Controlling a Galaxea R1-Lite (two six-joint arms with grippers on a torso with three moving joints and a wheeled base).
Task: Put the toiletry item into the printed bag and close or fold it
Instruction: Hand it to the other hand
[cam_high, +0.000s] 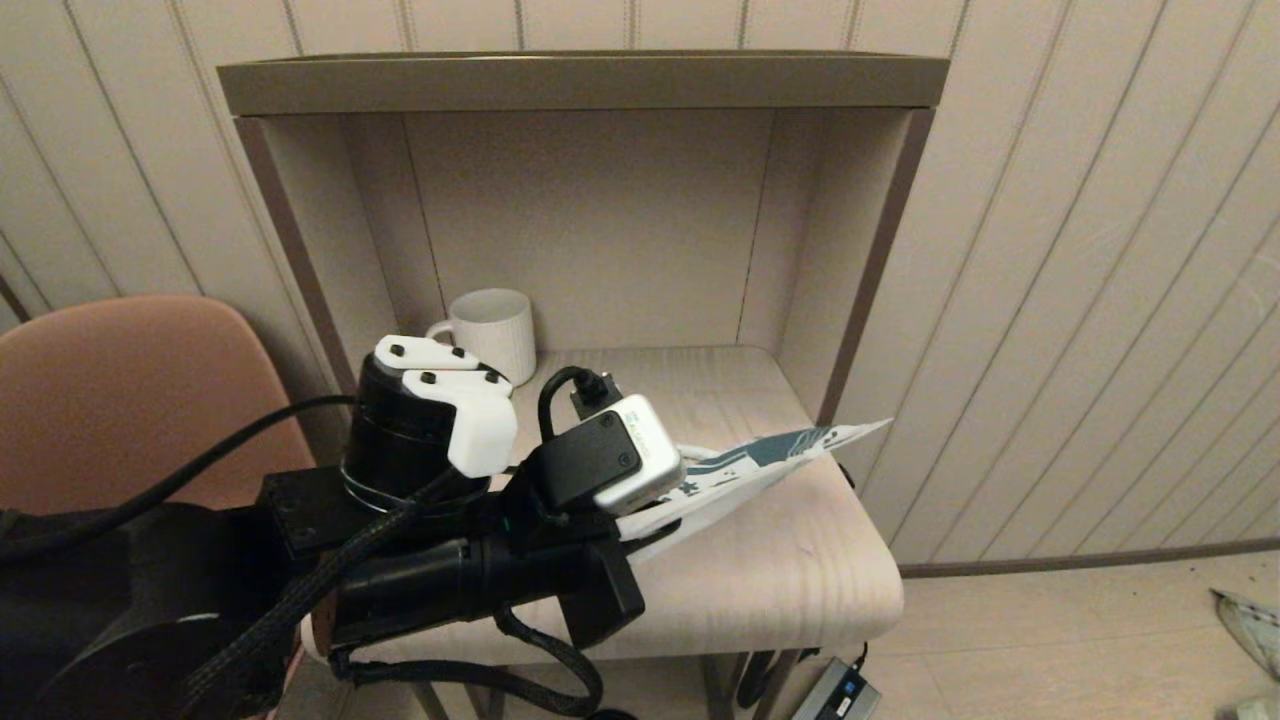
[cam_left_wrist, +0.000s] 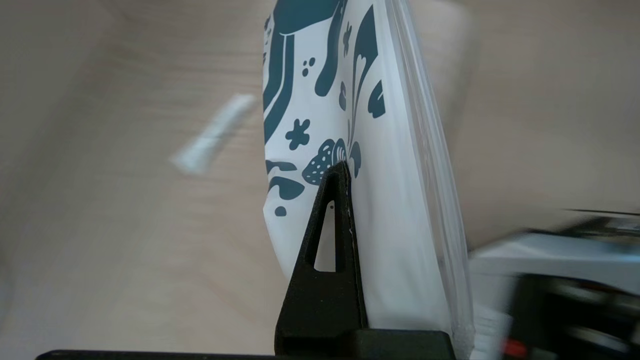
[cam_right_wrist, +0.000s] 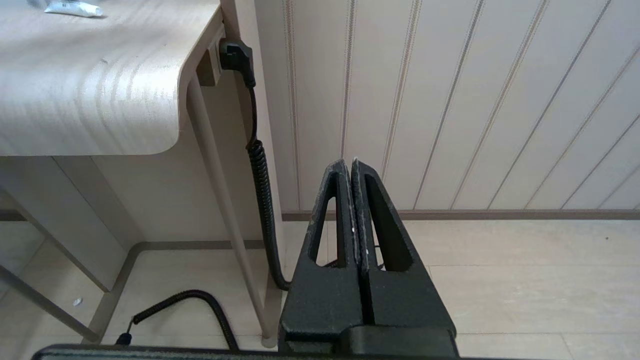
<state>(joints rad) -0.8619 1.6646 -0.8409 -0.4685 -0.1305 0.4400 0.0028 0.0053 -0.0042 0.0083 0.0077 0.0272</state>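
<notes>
The left gripper (cam_left_wrist: 345, 167) is clenched on the bag (cam_left_wrist: 380, 210), holding it lifted over the table's (cam_high: 780, 560) front edge. The tube (cam_left_wrist: 212, 137) lies loose on the table, not yet inside. The thin film could slip from the pinch — or sag shut, blocking entry. The right gripper (cam_right_wrist: 352, 162) hangs clenched, empty, beside the table.

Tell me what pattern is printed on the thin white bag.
Dark teal leaves and flowers on the thin white bag, clearest in the left wrist view.
</notes>
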